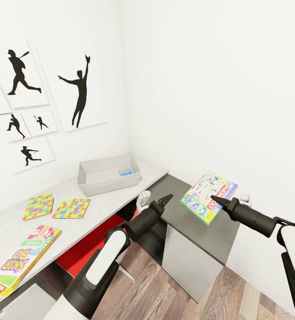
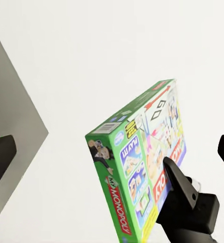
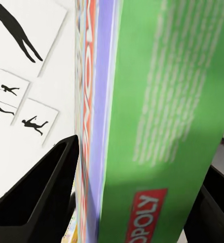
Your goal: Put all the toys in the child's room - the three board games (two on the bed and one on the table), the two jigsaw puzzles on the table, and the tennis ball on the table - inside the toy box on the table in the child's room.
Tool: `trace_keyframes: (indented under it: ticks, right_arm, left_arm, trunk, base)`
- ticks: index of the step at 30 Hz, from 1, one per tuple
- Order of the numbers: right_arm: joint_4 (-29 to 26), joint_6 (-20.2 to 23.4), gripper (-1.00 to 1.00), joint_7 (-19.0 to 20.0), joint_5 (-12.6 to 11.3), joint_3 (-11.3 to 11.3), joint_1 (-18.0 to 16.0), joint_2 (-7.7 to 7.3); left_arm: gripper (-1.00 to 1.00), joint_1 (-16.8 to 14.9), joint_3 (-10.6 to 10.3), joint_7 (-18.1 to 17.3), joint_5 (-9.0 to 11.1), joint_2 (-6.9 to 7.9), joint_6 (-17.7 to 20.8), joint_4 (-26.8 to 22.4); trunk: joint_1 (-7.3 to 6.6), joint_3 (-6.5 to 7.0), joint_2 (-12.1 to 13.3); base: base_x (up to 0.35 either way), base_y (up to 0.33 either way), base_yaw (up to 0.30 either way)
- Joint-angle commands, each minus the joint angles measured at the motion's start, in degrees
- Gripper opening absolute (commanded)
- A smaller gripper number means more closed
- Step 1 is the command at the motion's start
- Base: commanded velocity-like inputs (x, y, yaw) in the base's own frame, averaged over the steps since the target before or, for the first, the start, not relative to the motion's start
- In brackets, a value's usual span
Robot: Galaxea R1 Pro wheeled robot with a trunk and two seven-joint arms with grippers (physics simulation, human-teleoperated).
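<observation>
My right gripper (image 1: 216, 198) is shut on the white-and-green Monopoly box (image 1: 208, 196), holding it tilted above the dark-grey side cabinet (image 1: 200, 231). Its fingers (image 3: 41, 202) clamp the box (image 3: 162, 101) from both sides. My left gripper (image 1: 166, 198) hangs open beside the desk edge, empty, with the Monopoly box (image 2: 142, 167) ahead of its fingers (image 2: 1, 154). The light-grey toy box (image 1: 94, 178) stands at the desk's far corner with the small blue game box (image 1: 125, 171) inside. Two puzzle squares (image 1: 38, 206) (image 1: 71, 208) and the Skip-Bo box (image 1: 25, 260) lie on the pale desk (image 1: 14, 224). The ball and the bed are out of view.
White walls meet in a corner right behind the toy box, with black athlete posters (image 1: 80, 91) on the left one. A red panel (image 1: 89, 246) shows under the desk. Wood plank floor (image 1: 236, 293) lies in front of the cabinet.
</observation>
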Motion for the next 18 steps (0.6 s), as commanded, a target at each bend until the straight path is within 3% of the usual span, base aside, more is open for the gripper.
trace_keyframes:
  ticks: [1,12,18]
  right_arm:
    - [0.1,0.2,-1.0,0.6,0.4,-0.4,-0.1,0.01]
    - [0.3,0.4,-1.0,1.0,0.3,-2.2,0.0,-0.17]
    - [0.0,0.6,-1.0,1.0,0.3,-2.5,0.0,-0.26]
  left_arm:
    - [1.0,-0.1,0.4,0.6,0.7,0.08,0.4,-0.2]
    - [1.0,0.0,3.3,4.4,0.9,0.48,1.8,-1.0]
    - [1.0,0.6,5.2,7.5,1.0,2.02,2.6,-4.9]
  trunk:
    - [0.04,-0.12,-0.1]
    - [0.04,-0.12,-0.1]
    - [0.04,-0.12,-0.1]
  base:
    - [0.0,0.0,0.0]
    - [0.0,0.0,0.0]
    - [0.0,0.0,0.0]
